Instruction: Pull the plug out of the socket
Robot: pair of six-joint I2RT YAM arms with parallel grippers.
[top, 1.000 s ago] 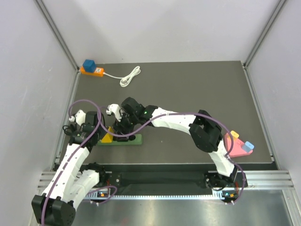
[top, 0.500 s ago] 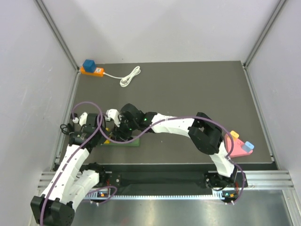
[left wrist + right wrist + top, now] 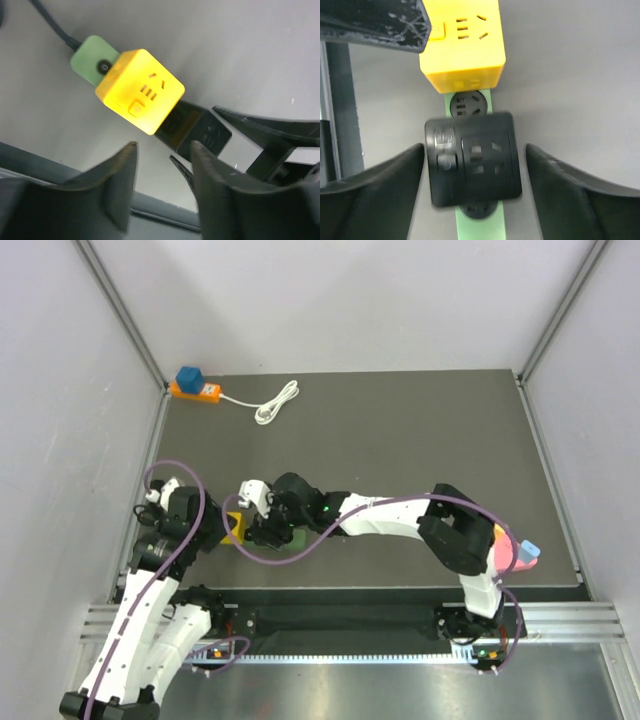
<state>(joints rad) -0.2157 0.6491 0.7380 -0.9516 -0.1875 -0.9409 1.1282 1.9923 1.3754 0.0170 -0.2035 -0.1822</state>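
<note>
Plug [image 3: 140,90], a yellow cube, sits on the green strip [image 3: 92,59] beside a black plug [image 3: 472,157], at the table's [image 3: 400,440] near left. Neither is pulled off. The left fingers [image 3: 117,185] hang half open, empty. The right fingers [image 3: 395,175] straddle the black plug, wide, not gripping.

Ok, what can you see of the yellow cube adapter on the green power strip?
The yellow cube-shaped plastic adapter is glossy with rounded edges; its top face carries socket slots and a small square button. It is plugged onto one end of the flat green power strip, with a black cube adapter next along it. The left end effector hangs open close by, not gripping it.
</note>
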